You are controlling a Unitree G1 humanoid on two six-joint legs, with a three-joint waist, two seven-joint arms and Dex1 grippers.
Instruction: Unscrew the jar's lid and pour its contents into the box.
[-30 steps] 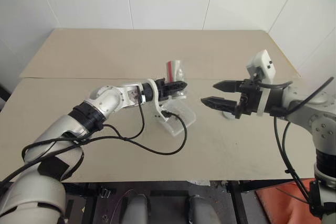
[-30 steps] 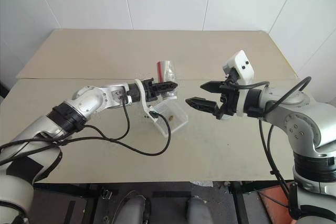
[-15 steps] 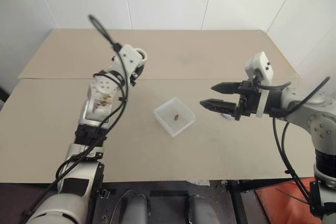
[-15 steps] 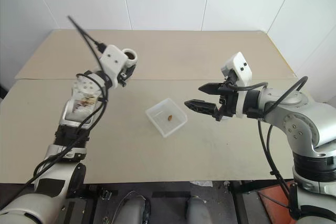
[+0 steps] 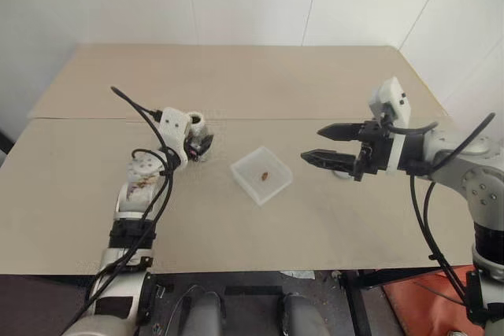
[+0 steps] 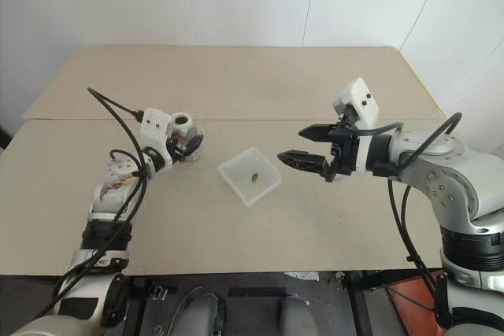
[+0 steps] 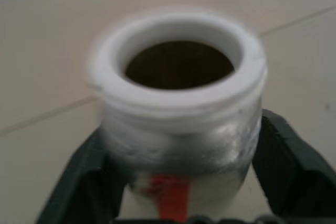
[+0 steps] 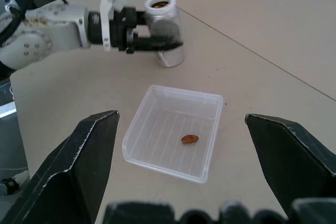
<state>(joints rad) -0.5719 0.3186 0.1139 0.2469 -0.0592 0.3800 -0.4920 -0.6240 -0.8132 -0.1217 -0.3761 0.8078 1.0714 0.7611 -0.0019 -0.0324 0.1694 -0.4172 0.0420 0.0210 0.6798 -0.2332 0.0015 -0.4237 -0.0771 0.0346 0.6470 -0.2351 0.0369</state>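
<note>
The jar [image 8: 167,24] stands upright and uncapped on the table just left of the box [image 5: 246,187]. Its red streak [image 7: 170,203] faces the left wrist camera. My left gripper [image 6: 189,141] is shut on the jar, a finger against each side. One small reddish-brown piece, the contents [image 8: 189,139], lies in the clear box. My right gripper [image 5: 312,143] hovers open and empty to the right of the box, pointing at it. A pale flat piece [image 5: 340,174] peeks out on the table under my right hand. I cannot tell whether it is the lid.
The tan table [image 5: 354,226] has a seam [image 5: 94,119] across it behind the jar, with a second panel beyond up to the white wall. A black cable [image 5: 134,105] loops up from my left wrist. The table's front edge is near.
One second ago my left gripper held the jar tipped over the box. The arm then swung up and away to the left and came down with the jar upright. The right gripper kept still.
</note>
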